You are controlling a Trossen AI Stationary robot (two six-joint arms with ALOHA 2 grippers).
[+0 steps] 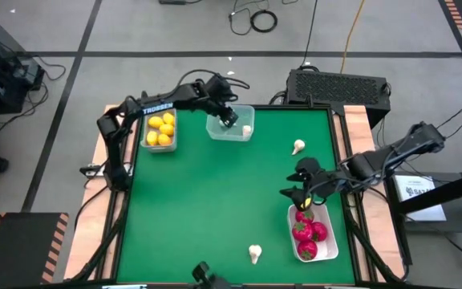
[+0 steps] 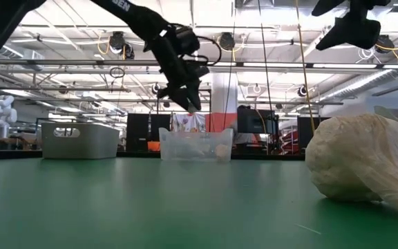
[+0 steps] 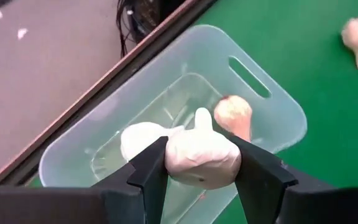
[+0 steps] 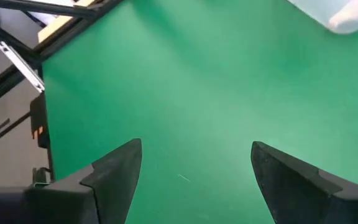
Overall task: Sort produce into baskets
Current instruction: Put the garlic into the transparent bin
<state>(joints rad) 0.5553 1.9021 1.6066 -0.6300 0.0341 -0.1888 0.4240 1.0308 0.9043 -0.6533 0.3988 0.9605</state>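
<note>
A: Where's the garlic?
B: One bulb (image 3: pixel 202 155) is pinched between the left gripper (image 3: pixel 204 171) fingers, held above the clear tub (image 3: pixel 272 127). Two more bulbs already lie inside, so this looks like the garlic bin.
A: Why hold it that high?
B: My guess is so it clears the rim and drops in beside the others.
A: And the rest?
B: Lemons (image 1: pixel 161 130) fill the grey bin (image 1: pixel 145 147) beside the tub; red fruits (image 1: pixel 309 233) sit in the white tray (image 1: pixel 333 249) at the right edge. Two loose bulbs lie on the green surface (image 1: pixel 215 201), one (image 1: pixel 297 146) far, one (image 1: pixel 254 254) near.
A: The right gripper (image 1: pixel 299 190)?
B: It hangs over the surface just beyond the tray, fingers spread wide, holding nothing.
</note>
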